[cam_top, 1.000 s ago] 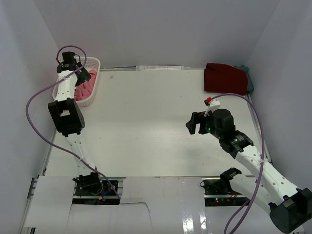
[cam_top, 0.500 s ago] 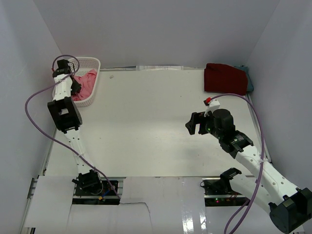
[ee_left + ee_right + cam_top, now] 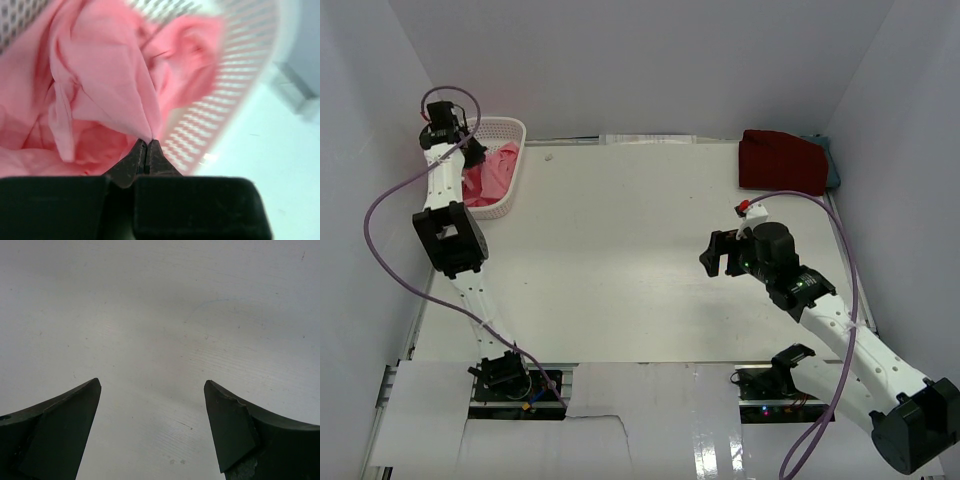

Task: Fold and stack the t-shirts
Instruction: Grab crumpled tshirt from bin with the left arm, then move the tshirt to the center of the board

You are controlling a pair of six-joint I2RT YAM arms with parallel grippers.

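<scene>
The light pink t-shirt [image 3: 496,170] lies crumpled in the white basket [image 3: 516,131] at the far left corner. My left gripper [image 3: 472,156] is over the basket, shut on a fold of that pink t-shirt [image 3: 100,90]. The pinched fold rises to a peak at the gripper's [image 3: 147,143] tips. The dark red t-shirt [image 3: 778,160] lies folded at the far right, with the teal-grey t-shirt's [image 3: 833,168] edge showing beside it. My right gripper [image 3: 712,254] hovers open over bare table, and nothing is between the gripper's [image 3: 150,385] fingers.
The basket's perforated wall [image 3: 235,65] stands just right of the held fold. White walls close in the table [image 3: 620,250] on the left, back and right. A purple cable loops beside each arm.
My left gripper has closed on the pink t-shirt inside the basket. The right arm has barely moved.
</scene>
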